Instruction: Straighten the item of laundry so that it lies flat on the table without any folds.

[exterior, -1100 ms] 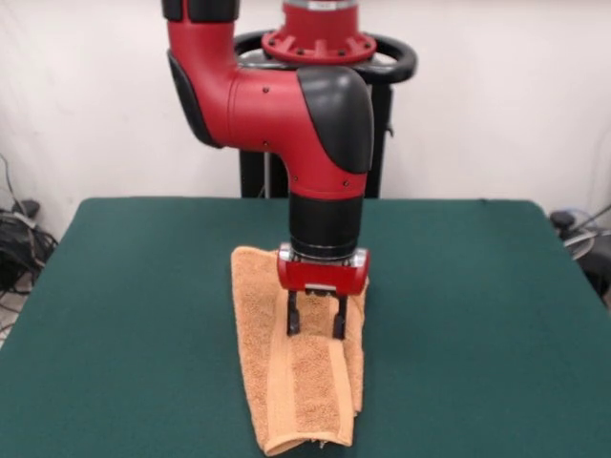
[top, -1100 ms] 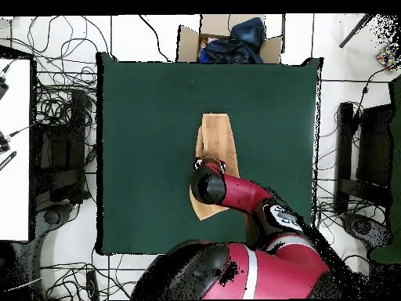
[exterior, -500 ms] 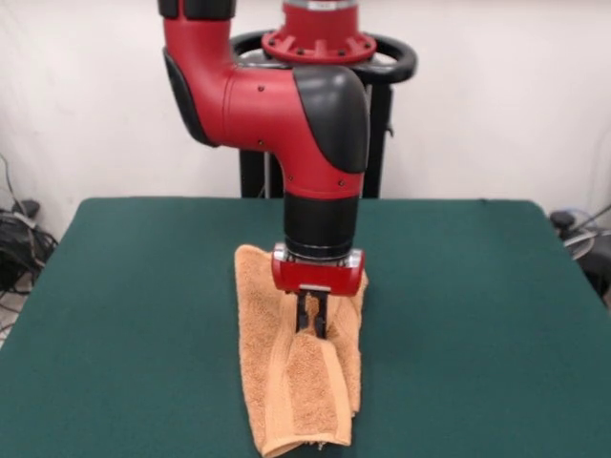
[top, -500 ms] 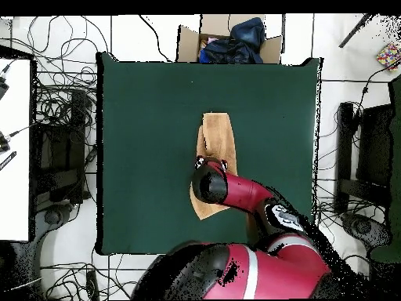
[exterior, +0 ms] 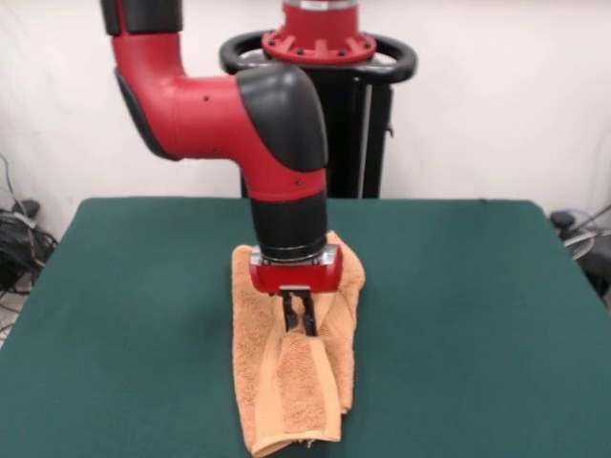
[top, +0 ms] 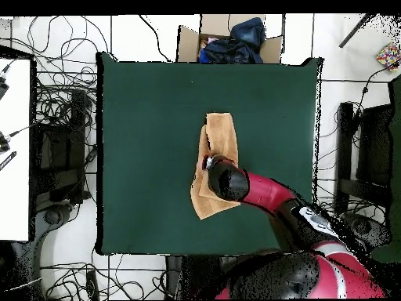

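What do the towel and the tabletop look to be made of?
Towel: orange-tan terry cloth by its nubby looped pile, with a smoother flat-woven band down its length; it bunches softly where the gripper pinches it. Table: dark green matte covering, probably felt or similar, with no shine or visible weave.

Lighting is looking pretty even and bright in both views, nothing harsh going on. In the front view the white wall (exterior: 496, 105) is sitting a bit washed out, with soft light seeming to come from overhead. The arm (exterior: 243, 114) is catching small glossy highlights on its red and black shells. The end effector (exterior: 299, 315) is throwing only a faint, soft shadow onto the towel (exterior: 291, 382), and the green tabletop (exterior: 477, 315) is showing no glare at all. The front view is looking slightly soft overall. Overhead, the floor tiles (top: 141, 31) are coming out near blown white.
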### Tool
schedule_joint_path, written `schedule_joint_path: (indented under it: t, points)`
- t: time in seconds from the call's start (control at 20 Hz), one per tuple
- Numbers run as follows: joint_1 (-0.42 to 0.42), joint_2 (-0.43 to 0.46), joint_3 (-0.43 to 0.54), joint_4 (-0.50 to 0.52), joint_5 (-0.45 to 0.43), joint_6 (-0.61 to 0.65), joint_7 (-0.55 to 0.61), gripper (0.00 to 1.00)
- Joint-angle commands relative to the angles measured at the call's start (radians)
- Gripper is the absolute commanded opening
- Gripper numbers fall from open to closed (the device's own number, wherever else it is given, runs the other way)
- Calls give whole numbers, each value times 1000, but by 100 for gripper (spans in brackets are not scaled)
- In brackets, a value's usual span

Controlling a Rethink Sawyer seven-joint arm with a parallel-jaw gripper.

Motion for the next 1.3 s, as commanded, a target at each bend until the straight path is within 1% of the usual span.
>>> schedule_joint_path:
  t: [0.05,0.15,0.3,0.45,0.65,0.95,1.15,1.3]
  points:
    - [-106,-17,65,-107,-57,128,-45,0]
    - [-140,-45,92,-91,-61,199,-64,0]
    - [-165,-78,108,-71,-70,253,-66,0]
    - [-182,-139,112,-38,-62,314,-56,0]
    - [-231,-198,141,-6,-54,377,-68,0]
    - [-305,-193,196,-30,-64,460,-128,0]
    - [-310,-177,202,-62,-85,479,-129,0]
    - [-311,-187,201,-64,-90,488,-116,0]
